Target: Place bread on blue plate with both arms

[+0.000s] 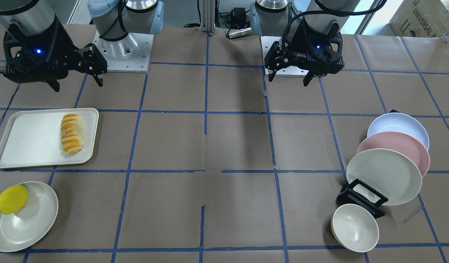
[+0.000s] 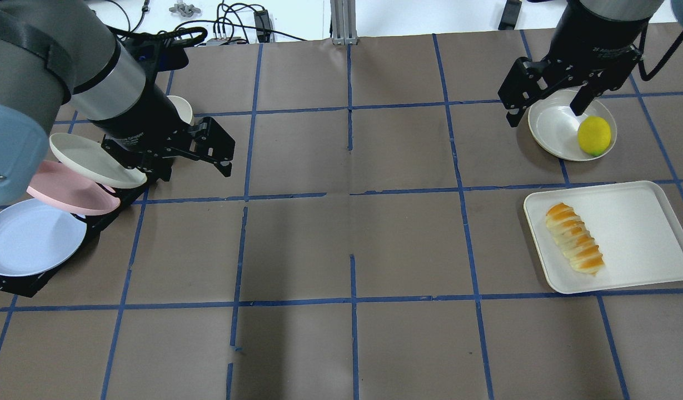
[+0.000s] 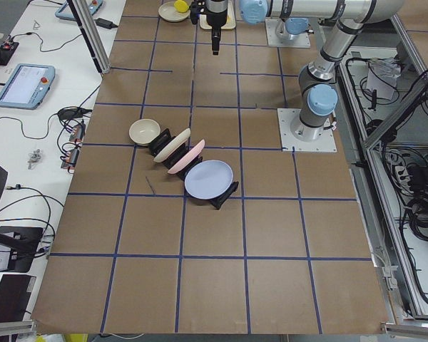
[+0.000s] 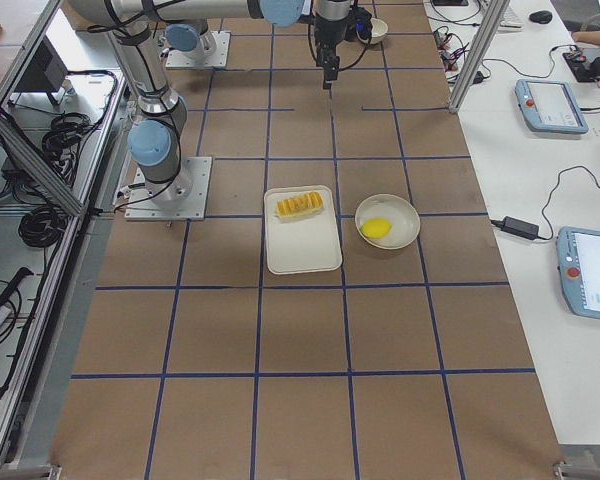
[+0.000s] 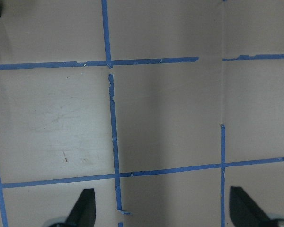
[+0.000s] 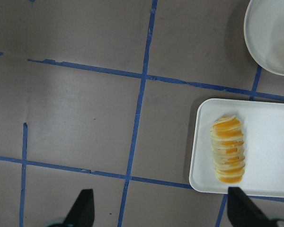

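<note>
The bread (image 1: 72,133), an orange-and-cream sliced loaf, lies on a cream tray (image 1: 30,138). It also shows in the overhead view (image 2: 574,238) and the right wrist view (image 6: 228,150). The blue plate (image 1: 398,126) leans in a black rack, at the end nearest the robot; in the overhead view it is at the far left (image 2: 30,236). My right gripper (image 1: 77,84) hangs open and empty above the table near the tray (image 2: 544,114). My left gripper (image 1: 289,78) is open and empty, high beside the rack (image 2: 197,172). The left wrist view shows only bare table between the fingertips (image 5: 83,205).
A pink plate (image 1: 396,149) and a cream plate (image 1: 383,175) lean in the same rack (image 1: 359,199). A cream bowl (image 1: 354,227) sits at the rack's far end. A yellow lemon-like fruit (image 1: 12,199) lies on a cream plate (image 1: 30,223) beside the tray.
</note>
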You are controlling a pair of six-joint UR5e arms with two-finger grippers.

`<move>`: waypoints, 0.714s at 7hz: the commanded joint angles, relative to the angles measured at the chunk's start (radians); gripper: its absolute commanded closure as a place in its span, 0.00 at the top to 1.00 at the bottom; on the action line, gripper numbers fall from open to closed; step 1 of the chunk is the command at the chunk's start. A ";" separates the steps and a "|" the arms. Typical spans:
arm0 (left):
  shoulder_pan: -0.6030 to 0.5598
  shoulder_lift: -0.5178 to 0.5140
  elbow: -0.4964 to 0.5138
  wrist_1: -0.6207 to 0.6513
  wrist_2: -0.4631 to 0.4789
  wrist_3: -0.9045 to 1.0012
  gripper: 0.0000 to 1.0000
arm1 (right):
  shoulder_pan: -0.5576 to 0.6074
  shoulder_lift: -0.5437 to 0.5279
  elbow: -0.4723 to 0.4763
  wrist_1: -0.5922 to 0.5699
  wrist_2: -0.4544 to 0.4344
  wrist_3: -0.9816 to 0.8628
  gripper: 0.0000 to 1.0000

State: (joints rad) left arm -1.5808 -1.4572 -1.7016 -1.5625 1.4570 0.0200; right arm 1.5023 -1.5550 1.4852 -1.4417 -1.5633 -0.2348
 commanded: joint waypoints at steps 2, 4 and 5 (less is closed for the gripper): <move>0.024 -0.006 -0.003 0.009 0.090 0.076 1.00 | 0.001 0.012 0.004 -0.002 -0.007 0.002 1.00; 0.233 -0.005 -0.001 0.045 0.091 0.391 1.00 | 0.001 0.012 0.003 -0.002 -0.012 0.035 1.00; 0.401 -0.008 -0.007 0.032 0.080 0.584 1.00 | -0.007 0.019 0.004 -0.002 -0.014 0.031 1.00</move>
State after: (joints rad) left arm -1.3623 -1.4629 -1.7043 -1.5259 1.5429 0.3944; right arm 1.5016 -1.5419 1.4889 -1.4438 -1.5745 -0.2082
